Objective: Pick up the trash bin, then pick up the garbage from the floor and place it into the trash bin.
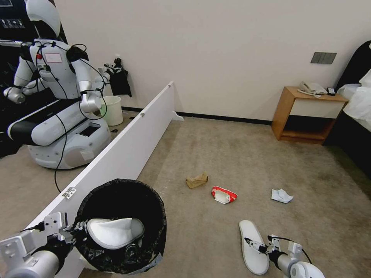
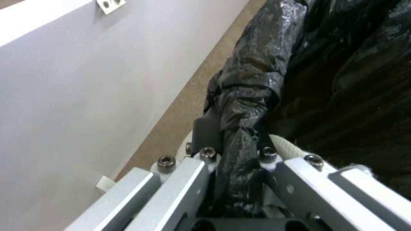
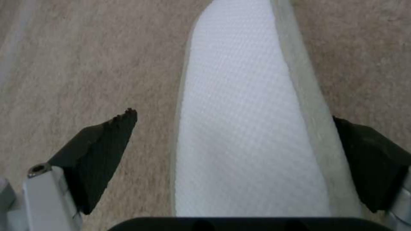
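Note:
The trash bin [image 1: 154, 216], lined with a crinkled black bag, hangs at the lower left in the head view. My left gripper [image 1: 73, 229] is shut on its rim; the left wrist view shows the gripper [image 2: 237, 150] clamped on bunched bag plastic [image 2: 257, 83]. One white slipper [image 1: 114, 231] lies inside the bin. A second white slipper [image 1: 251, 243] lies on the carpet at the lower right. My right gripper [image 1: 257, 245] is open over it, one finger on each side of the slipper [image 3: 248, 128]. A brown paper scrap [image 1: 197, 180], a red-white packet [image 1: 223, 194] and a pale tissue [image 1: 281, 195] lie farther off.
A long white partition board [image 1: 127, 150] runs along the bin's left side. Beyond it stand another robot [image 1: 58, 96] and a cream-white bucket [image 1: 112, 110]. A wooden nightstand [image 1: 305, 116] and a bed [image 1: 359, 112] are at the far right. Open carpet lies between.

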